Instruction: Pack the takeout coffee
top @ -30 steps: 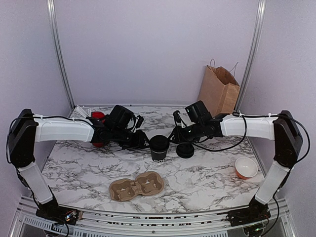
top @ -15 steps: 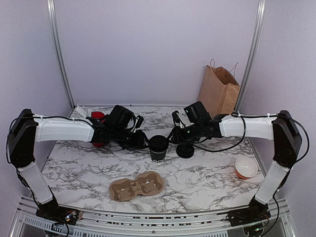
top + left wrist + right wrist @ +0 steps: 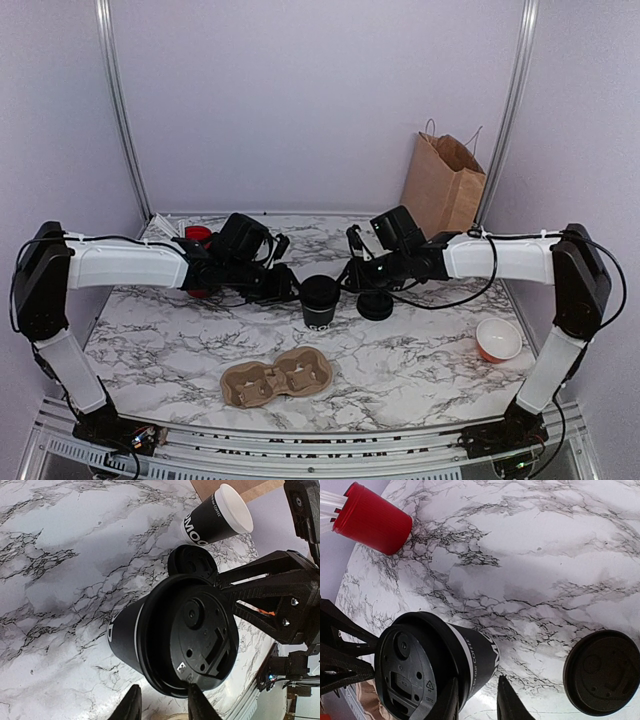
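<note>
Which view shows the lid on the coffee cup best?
Left wrist: the lid sits mid-frame, large, nearly its whole top visible. Right wrist shows the lid cropped at the lower edge; top external shows it small.

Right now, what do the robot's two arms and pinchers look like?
The left arm and right arm have long white tubes joined by chunky black joints, with thin black cables running along. The left gripper and right gripper are black, angular plastic.

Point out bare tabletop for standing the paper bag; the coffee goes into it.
Front right, between the cup carrier and the orange bowl, is the widest bare marble; front left, between carrier and left arm, is also free. The centre is crowded: left tool, lidded coffee cup, right tool and a loose lid.
</note>
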### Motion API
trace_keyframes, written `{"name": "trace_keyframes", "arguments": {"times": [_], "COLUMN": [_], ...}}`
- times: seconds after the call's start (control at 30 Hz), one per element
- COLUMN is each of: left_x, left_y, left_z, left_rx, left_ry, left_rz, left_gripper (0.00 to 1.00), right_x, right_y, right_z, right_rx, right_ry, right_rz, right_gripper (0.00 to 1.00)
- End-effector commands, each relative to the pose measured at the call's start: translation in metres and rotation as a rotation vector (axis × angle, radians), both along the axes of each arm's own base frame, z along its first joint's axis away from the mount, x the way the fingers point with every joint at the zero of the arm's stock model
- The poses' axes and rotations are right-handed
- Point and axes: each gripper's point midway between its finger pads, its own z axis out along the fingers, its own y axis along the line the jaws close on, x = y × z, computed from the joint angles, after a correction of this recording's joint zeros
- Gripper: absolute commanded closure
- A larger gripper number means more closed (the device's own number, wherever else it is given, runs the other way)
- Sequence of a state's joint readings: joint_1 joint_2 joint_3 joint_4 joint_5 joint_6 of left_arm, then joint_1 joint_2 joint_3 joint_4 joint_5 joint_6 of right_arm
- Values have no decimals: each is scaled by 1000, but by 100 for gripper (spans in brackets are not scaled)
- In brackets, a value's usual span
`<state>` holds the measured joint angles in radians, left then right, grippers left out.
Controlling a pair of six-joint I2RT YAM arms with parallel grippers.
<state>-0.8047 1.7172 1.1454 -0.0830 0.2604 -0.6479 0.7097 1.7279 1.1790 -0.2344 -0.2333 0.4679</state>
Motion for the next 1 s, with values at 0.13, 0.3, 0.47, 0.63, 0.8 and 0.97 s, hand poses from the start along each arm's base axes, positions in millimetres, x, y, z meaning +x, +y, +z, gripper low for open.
{"name": "trace_keyframes", "arguments": {"times": [0.13,0.3,0.47,0.63,0.8,0.97], "left_x": [-7,-8,-9,-9,-10,-9], "left_y": [9,10,6,3,-1,-3], "left_z": [11,12,4,0,-8,-11], "left_rx": [-14,-17,-14,-20,-21,-24], "left_ry": [-9,-9,18,27,45,48], "left_rz": [16,18,10,2,-7,-7], "left_gripper": [68,69,71,72,73,73], "right_x": [-1,-1,-1,-1,-1,-2], "right_y": [6,7,8,9,10,11], "right_z": [3,2,2,2,0,0], "right_rx": [-4,-5,-6,-8,-12,-9], "right_ry": [-4,-2,-2,0,2,3], "right_rz": [0,1,2,5,6,12], "right_gripper": [75,75,75,75,75,75]}}
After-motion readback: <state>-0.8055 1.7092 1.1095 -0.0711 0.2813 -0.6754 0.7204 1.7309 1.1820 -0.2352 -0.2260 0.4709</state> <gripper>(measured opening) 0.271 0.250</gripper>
